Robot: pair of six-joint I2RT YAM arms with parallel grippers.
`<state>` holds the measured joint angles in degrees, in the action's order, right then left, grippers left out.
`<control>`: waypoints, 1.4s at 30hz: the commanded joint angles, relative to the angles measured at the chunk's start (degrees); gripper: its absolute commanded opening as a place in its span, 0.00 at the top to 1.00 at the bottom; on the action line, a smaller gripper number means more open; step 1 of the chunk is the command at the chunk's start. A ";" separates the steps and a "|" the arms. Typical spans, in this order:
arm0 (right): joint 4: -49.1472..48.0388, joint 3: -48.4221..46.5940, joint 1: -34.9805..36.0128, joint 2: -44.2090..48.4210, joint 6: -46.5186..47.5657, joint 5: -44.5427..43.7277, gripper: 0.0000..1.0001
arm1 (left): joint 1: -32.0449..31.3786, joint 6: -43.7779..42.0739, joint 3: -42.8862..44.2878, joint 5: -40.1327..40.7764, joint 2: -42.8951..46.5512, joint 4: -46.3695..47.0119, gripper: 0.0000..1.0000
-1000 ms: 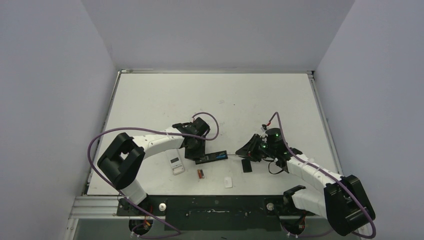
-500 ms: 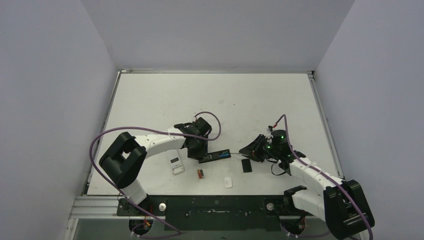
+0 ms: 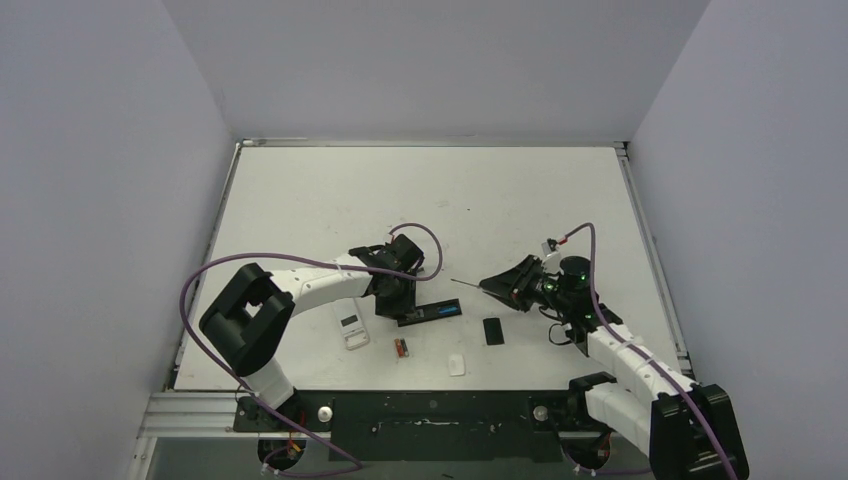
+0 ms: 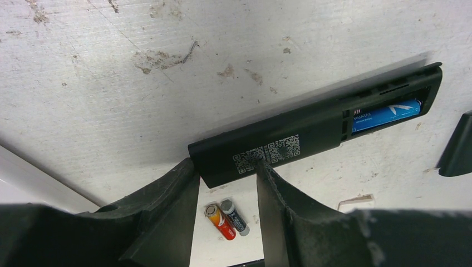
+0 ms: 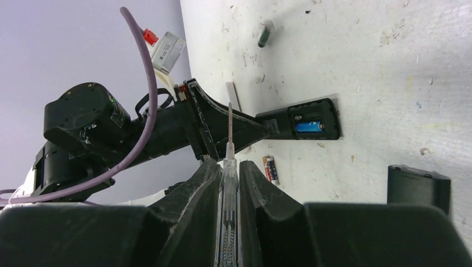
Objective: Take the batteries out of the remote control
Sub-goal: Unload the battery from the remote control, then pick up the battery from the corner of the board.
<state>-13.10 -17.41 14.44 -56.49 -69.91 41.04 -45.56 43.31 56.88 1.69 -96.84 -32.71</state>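
Observation:
The black remote control (image 3: 428,313) lies back up on the table with its battery bay uncovered, and a blue battery (image 4: 386,114) sits in the bay. My left gripper (image 3: 393,297) is shut on the remote's left end, a finger on each side (image 4: 225,167). Two batteries, one reddish (image 4: 220,221) and one dark (image 4: 235,217), lie side by side on the table below it (image 3: 401,348). My right gripper (image 3: 512,287) is shut on a clear-handled screwdriver (image 5: 229,167), whose tip (image 3: 456,282) hangs above and beyond the remote.
A white remote (image 3: 352,331) lies left of the batteries. A small white piece (image 3: 456,365) and a black rectangular plate (image 3: 492,330) rest near the front edge. A small dark cylinder (image 5: 265,33) lies farther back on the table.
My right gripper has risen with the screwdriver, taking its tip off the remote's open bay. The left gripper keeps its hold on the remote.

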 commanded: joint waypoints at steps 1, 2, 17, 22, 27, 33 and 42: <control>3.01 -3.36 -0.90 1.09 3.36 0.56 0.95 | -1.11 0.46 -4.52 5.30 -7.84 2.97 0.62; 5.63 -4.28 -0.90 1.17 5.12 -0.34 0.95 | -1.07 0.42 -4.43 5.30 -7.84 2.93 0.62; 25.71 -18.10 -0.73 -2.37 22.80 -12.22 0.95 | 0.12 -3.81 3.46 5.81 4.93 -5.61 0.23; 27.24 -18.99 -0.72 -2.23 24.00 -13.66 0.95 | 4.75 -7.36 10.17 4.47 10.48 -8.44 0.16; 27.73 -18.96 -0.71 -2.15 24.37 -13.96 0.95 | 15.36 -11.16 15.74 3.79 8.78 -8.55 0.15; 29.54 -20.53 -0.79 -2.56 26.06 -14.18 0.95 | 29.48 -18.38 31.15 13.99 -4.07 -12.46 0.10; 31.34 -21.05 -0.82 -4.29 28.45 -14.46 0.95 | 45.27 -24.22 55.55 -0.15 -29.16 -11.53 0.18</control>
<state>18.20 -36.12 13.85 -59.27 -43.51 27.35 -1.54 23.73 103.81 7.42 -119.96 -42.63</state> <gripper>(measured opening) 0.174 0.822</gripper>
